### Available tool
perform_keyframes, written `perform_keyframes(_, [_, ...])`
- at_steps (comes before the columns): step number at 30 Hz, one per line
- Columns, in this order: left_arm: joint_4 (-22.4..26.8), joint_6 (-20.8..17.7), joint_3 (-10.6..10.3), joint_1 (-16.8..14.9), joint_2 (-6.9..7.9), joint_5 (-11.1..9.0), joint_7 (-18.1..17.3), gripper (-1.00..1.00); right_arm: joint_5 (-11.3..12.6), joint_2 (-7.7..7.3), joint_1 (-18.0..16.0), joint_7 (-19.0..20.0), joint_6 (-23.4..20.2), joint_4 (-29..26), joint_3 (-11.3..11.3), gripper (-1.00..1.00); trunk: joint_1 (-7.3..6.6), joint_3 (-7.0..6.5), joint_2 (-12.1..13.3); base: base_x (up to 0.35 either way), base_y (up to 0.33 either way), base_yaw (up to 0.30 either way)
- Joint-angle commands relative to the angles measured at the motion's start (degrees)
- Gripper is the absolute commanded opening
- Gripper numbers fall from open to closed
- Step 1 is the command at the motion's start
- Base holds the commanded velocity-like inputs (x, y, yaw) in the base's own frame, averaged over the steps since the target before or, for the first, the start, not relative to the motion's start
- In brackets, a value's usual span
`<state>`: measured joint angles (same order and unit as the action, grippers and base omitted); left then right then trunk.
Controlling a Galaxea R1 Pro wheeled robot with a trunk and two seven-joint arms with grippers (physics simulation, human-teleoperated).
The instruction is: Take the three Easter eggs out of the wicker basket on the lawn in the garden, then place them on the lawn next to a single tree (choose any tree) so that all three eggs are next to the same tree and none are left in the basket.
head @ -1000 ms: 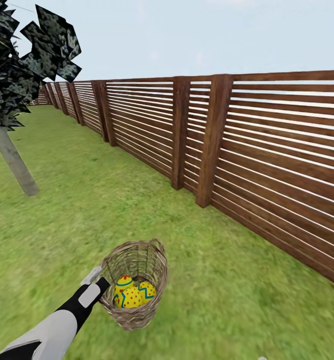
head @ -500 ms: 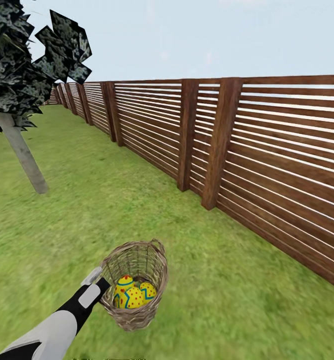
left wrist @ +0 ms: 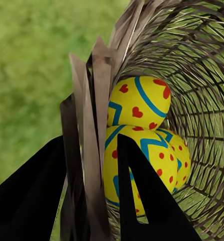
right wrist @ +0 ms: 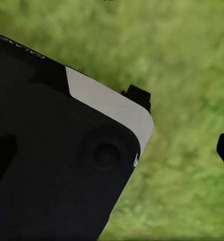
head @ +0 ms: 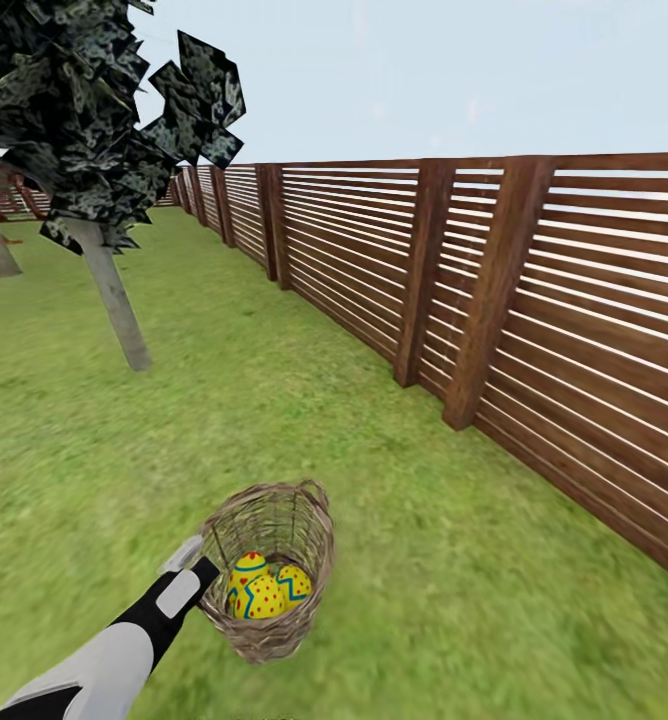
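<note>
- Low in the head view, the small round tan-brown woven wicker basket hangs tilted above the mottled green lawn, carried at its rim by the left tool.
- From the left wrist view, the left tool's two black fingers stand one on each side of the basket's woven wall, clamped on it.
- Inside the basket lie three yellow Easter eggs painted with red dots or hearts and blue-green zigzag bands, piled touching one another.
- Ahead and to the left, well apart from the basket, stands a tree with a smooth pale-grey trunk and dark, flat-paned foliage.
- A brown horizontal-slat wooden fence runs along the right side of the lawn into the distance.
- From the right wrist view, a dark part of the robot with a white edge hangs over blurred grass; whether the right tool is apart or together I cannot tell.
</note>
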<state>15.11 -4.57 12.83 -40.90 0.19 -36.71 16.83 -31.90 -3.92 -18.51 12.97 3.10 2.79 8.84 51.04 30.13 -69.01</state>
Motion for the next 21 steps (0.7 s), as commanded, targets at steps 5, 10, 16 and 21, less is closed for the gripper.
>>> perform_keyframes(5, [0.2, -0.3, 0.1, 0.0, 0.59, -0.6, 0.2, -1.0, -0.4, -0.12, 0.0, 0.0, 0.3, 0.2, 0.5, 1.0, -0.66, -0.49, 1.2, 0.0, 0.0, 0.288])
perform_keyframes(10, [0.2, -0.3, 0.1, 0.0, 0.6, -0.6, 0.2, -1.0, -0.4, -0.12, 0.0, 0.0, 0.3, 0.2, 0.5, 1.0, -1.76, -1.39, 3.2, 0.0, 0.0, 0.288])
perform_keyframes(16, [0.1, -0.3, 0.1, 0.0, 0.6, -0.6, 0.2, -1.0, -0.5, -0.12, 0.0, 0.0, 0.2, 0.2, 0.5, 1.0, -2.86, -2.29, 5.2, 0.0, 0.0, 0.288])
perform_keyframes(21, [0.1, -0.2, 0.1, 0.1, 0.62, -0.6, 0.1, -1.0, -0.5, -0.12, 0.3, 0.0, 0.2, 0.2, 0.5, 1.0, -2.86, -2.29, 5.2, 0.0, 0.0, 0.288])
